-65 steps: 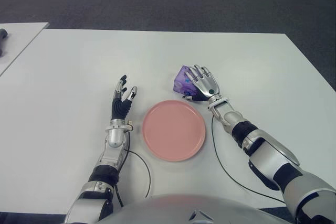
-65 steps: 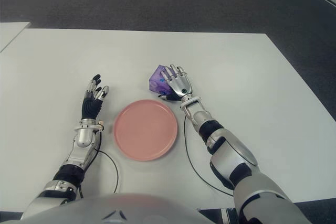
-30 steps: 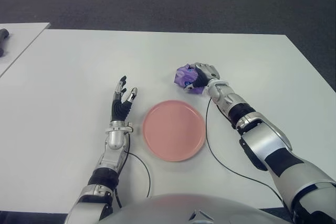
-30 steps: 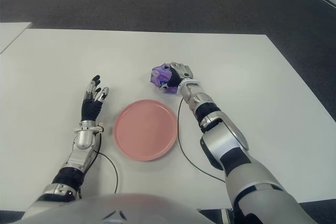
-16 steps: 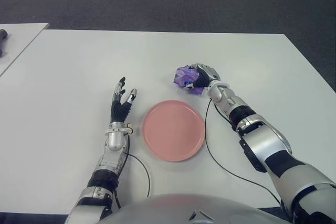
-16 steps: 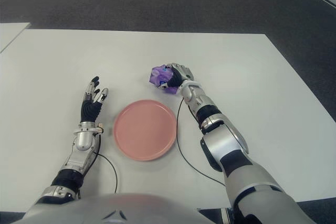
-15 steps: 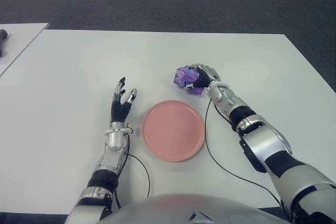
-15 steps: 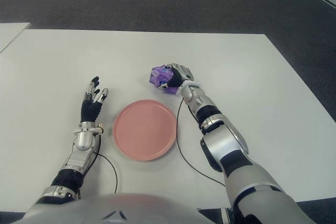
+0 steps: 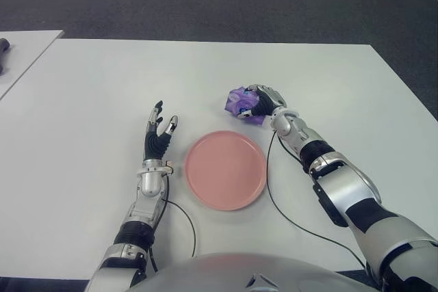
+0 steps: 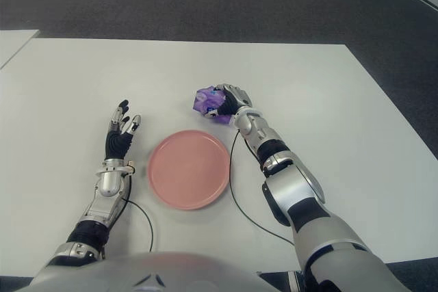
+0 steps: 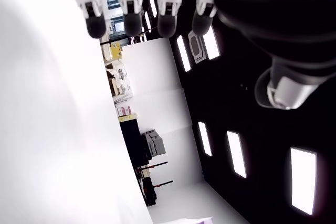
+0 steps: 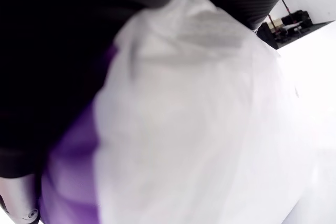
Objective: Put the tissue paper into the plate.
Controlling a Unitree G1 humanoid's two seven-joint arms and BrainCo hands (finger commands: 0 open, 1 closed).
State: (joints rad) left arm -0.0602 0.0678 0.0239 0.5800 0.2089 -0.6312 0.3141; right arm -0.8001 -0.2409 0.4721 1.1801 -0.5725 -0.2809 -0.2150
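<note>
Tissue paper (image 9: 241, 102) clutched in the curled right hand (image 9: 263, 101), just beyond the plate (image 9: 226, 170).

— Where do we have our right hand (image 9: 265, 101)?
— Arm stretched forward, fingers curled tight around the tissue pack (image 9: 240, 102).
— And our left hand (image 9: 158, 136)?
— Forearm pointing forward on our left, palm facing inward, fingers (image 11: 96, 12) straight, slightly spread, holding nothing.
</note>
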